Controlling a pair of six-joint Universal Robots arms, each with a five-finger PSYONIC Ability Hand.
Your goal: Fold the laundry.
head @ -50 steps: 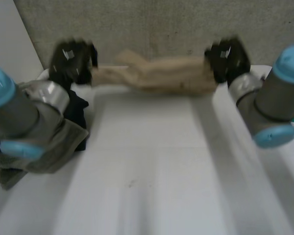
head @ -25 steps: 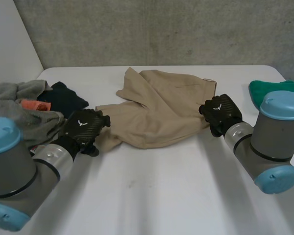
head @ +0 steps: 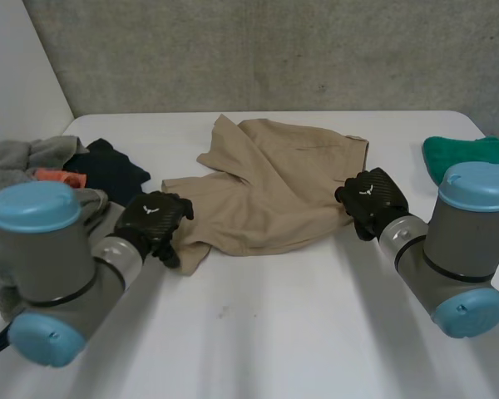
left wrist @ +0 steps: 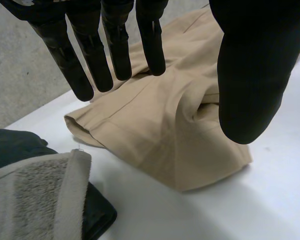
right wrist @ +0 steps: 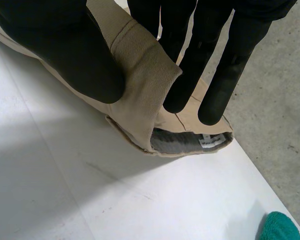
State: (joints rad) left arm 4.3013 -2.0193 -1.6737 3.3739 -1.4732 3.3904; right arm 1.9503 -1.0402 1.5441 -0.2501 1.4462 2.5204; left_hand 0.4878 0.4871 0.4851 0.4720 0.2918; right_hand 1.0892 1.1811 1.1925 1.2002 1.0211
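Right hand (right wrist: 65,55) around tan shorts' (right wrist: 145,90) waistband

Was: beige cotton trousers (head: 266,187) stretched taut in the air between both hands. Now: trousers lie spread on the white table (head: 283,332). The left hand (head: 152,221) has come down with the leg end and let go, its fingers (left wrist: 92,60) straight over the hem, thumb apart. The right hand (head: 371,199) has also lowered, with the waistband corner pinched between thumb and fingers just off the table. The left arm (head: 62,266) has swung in closer behind its hand since half a second ago.
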